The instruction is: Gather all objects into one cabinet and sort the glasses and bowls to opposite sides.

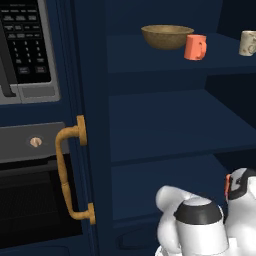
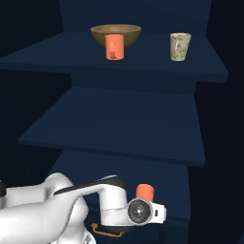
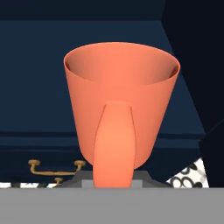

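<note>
- A coral-orange, smooth-walled cup with a thick side handle sits upright in the robot's two-finger gripper, its handle toward the hand camera, fingers clenched on its handle.
- The cup is held low, before the bottom shelf of the tall dark navy cabinet.
- On the top shelf, a wide olive-brown bowl stands behind a second coral-orange cup.
- A cream-beige cup stands well apart to their right.

Black microwave above dark oven.
</note>
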### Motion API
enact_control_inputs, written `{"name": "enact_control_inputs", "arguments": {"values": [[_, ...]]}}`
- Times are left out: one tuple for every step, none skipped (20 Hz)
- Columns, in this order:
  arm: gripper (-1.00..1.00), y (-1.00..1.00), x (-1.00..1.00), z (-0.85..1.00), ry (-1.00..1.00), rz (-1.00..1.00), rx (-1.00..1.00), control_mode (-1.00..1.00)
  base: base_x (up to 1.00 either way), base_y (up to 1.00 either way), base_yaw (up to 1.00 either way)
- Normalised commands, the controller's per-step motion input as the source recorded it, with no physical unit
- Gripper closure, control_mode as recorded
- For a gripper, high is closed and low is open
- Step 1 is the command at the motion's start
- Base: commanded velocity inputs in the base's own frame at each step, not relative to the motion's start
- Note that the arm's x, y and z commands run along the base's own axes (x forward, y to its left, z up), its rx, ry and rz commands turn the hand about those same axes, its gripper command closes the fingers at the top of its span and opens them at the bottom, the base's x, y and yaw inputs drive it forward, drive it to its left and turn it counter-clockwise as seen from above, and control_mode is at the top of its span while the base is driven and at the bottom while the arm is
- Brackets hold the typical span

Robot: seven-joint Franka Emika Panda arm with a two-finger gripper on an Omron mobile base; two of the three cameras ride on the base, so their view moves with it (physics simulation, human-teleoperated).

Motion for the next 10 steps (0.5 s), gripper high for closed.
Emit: {"name": "enact_control_inputs", "arguments": {"values": [[1.0,-0.08,-0.3,0.73,0.0,0.0,0.01,-1.0,0.0,0.0,0.0],[1.0,-0.09,-0.4,0.75,0.0,0.0,0.0,-1.0,0.0,0.0,0.0],[1.0,-0.15,-0.52,0.72,0.0,0.0,0.0,-1.0,0.0,0.0,0.0],[1.0,-0.17,-0.64,0.6,-0.02,0.0,0.0,-1.0,0.0,0.0,0.0],[1.0,-0.26,-0.74,0.44,-0.02,0.0,0.0,-1.0,0.0,0.0,0.0],[1.0,-0.24,-0.79,0.29,-0.07,0.0,0.0,-1.0,0.0,0.0,0.0],[1.0,-0.19,-0.72,0.29,-0.09,0.0,0.0,-1.0,0.0,0.0,0.0],[1.0,-0.08,-0.5,0.31,-0.07,0.0,0.0,-1.0,0.0,0.0,0.0],[1.0,0.0,-0.24,0.37,-0.06,0.0,0.03,-1.0,0.0,0.0,0.0],[1.0,0.0,0.0,0.46,-0.06,0.0,0.03,-1.0,0.0,0.0,0.0]]}}
